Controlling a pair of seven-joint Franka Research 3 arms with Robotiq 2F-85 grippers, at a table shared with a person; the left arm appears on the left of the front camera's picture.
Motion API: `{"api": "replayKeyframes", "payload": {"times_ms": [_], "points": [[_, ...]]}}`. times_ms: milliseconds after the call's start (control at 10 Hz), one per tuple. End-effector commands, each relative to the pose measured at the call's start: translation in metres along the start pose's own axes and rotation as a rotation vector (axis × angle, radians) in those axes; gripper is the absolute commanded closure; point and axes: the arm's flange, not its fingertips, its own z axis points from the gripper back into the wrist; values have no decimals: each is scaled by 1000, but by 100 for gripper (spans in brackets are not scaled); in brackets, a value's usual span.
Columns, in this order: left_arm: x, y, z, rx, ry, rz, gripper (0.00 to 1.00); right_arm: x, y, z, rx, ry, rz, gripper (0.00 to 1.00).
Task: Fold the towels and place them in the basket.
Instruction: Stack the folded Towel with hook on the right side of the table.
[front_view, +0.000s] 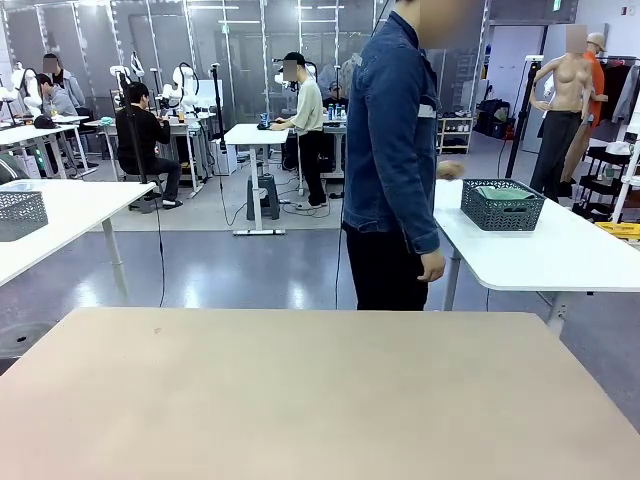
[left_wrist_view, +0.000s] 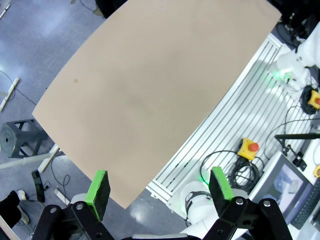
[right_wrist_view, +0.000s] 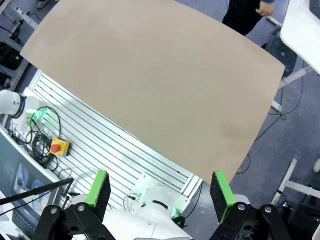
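Left gripper (left_wrist_view: 159, 186), right gripper (right_wrist_view: 160, 187): both spread wide, empty, high above tan table (front_view: 300, 400). Basket (front_view: 502, 204) on white table's (front_view: 560, 255) far-left corner, beside person (front_view: 392, 150).

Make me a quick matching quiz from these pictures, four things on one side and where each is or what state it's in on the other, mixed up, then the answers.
Things:
1. basket
2. person
3. left gripper
4. tan table

Places or states:
A. open, high above the tan table
B. on the white table at the right
C. standing at the tan table's far edge
D. bare top, in front of the robot

Pairs: 1-B, 2-C, 3-A, 4-D
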Motion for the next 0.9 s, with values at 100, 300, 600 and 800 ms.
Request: {"api": "replayKeyframes", "payload": {"times_ms": [100, 300, 600, 800], "points": [[-1, 0, 1, 0, 1, 1, 0, 0, 0, 0, 6, 1, 6, 0], [-1, 0, 1, 0, 1, 1, 0, 0, 0, 0, 6, 1, 6, 0], [-1, 0, 1, 0, 1, 1, 0, 0, 0, 0, 6, 1, 6, 0], [-1, 0, 1, 0, 1, 1, 0, 0, 0, 0, 6, 1, 6, 0]]}}
